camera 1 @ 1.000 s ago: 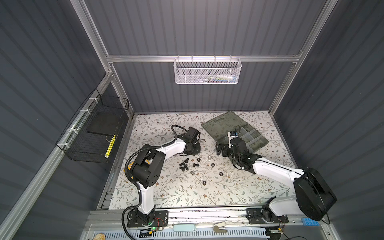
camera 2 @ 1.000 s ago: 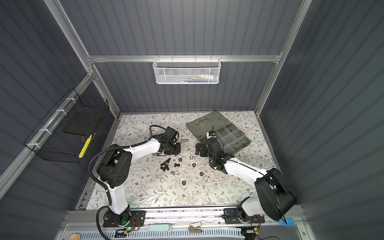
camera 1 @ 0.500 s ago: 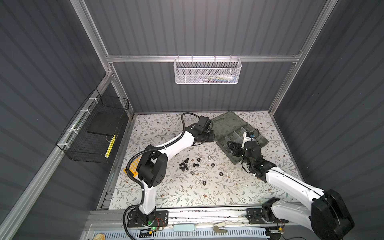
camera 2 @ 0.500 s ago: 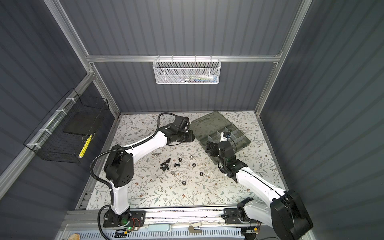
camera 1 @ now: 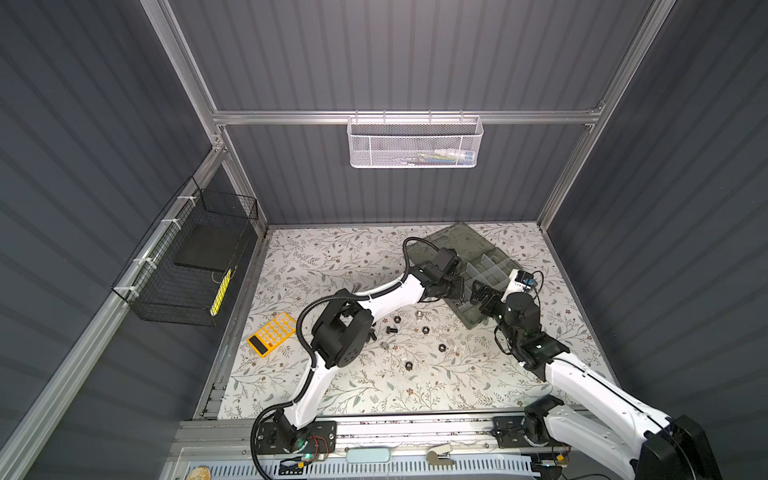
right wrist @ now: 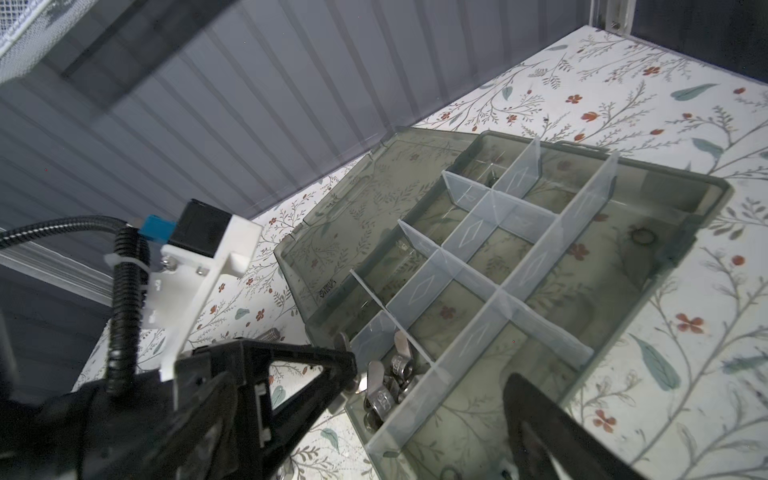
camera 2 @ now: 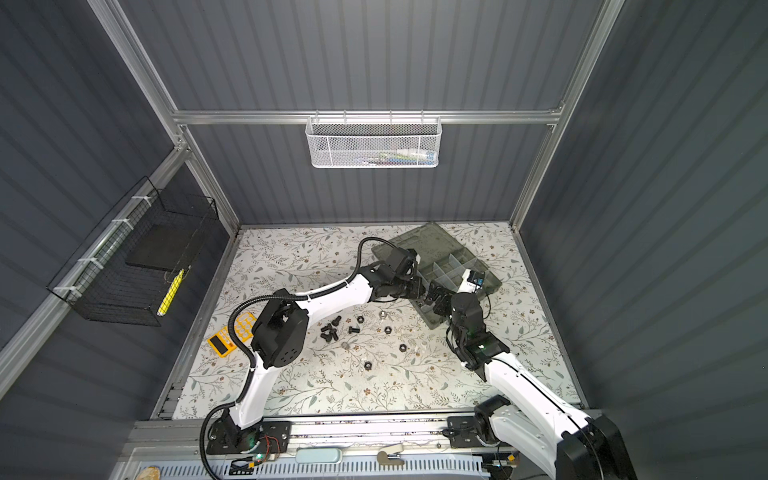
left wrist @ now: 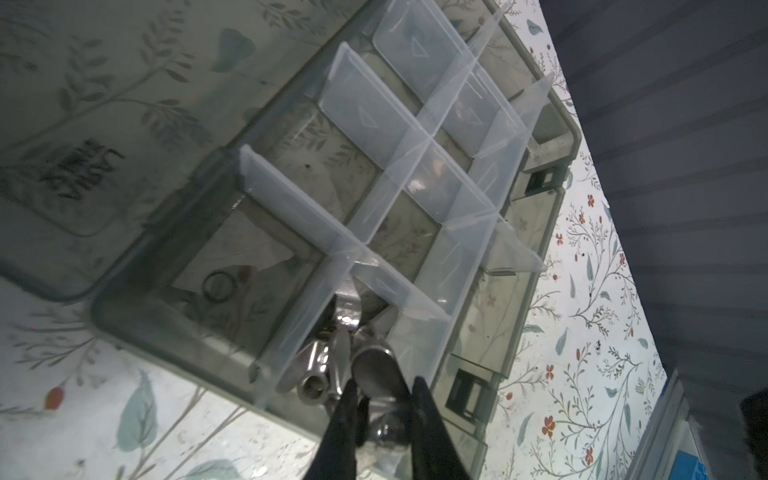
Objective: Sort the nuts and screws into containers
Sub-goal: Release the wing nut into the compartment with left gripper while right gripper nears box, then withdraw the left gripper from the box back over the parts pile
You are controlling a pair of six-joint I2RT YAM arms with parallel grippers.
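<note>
The left claw (left wrist: pixel 384 392) is pinched narrow on a silver screw (left wrist: pixel 374 368), whose round head stands between its two dark fingers (left wrist: pixel 345 424). It hangs just over a compartment (left wrist: pixel 291 340) on the wall of the case (camera 1: pixel 471 318) that faces the table's middle, where a heap of silver screws (right wrist: pixel 388 392) lies. A dark ring (left wrist: pixel 220 286) shows in the next compartment toward the lid (camera 1: pixel 453 243). In both top views the case sits at 2 o'clock on the table (camera 1: pixel 332 257), turned askew, with the lid laid open flat at its 11 o'clock side. The right claw (camera 1: pixel 481 297) stands at 3 o'clock of the left one, just beside it and over the same end of the case. Its jaws are spread wide with nothing between them, and one finger (right wrist: pixel 536 415) shows dark and blurred in the right wrist view. Near the table's middle, at 7 o'clock from the case, loose parts lie scattered: black screws (camera 2: pixel 353 329) toward 9 o'clock, black nuts (camera 2: pixel 402 347) spread toward 5 o'clock, and a silver nut (camera 2: pixel 381 314) nearest the case. A yellow calculator (camera 1: pixel 272 334) lies at 8 o'clock by the table's edge. A white basket (camera 1: pixel 415 141) hangs on the back wall at 12 o'clock, a black basket (camera 1: pixel 187 266) on the side wall at 9 o'clock.
</note>
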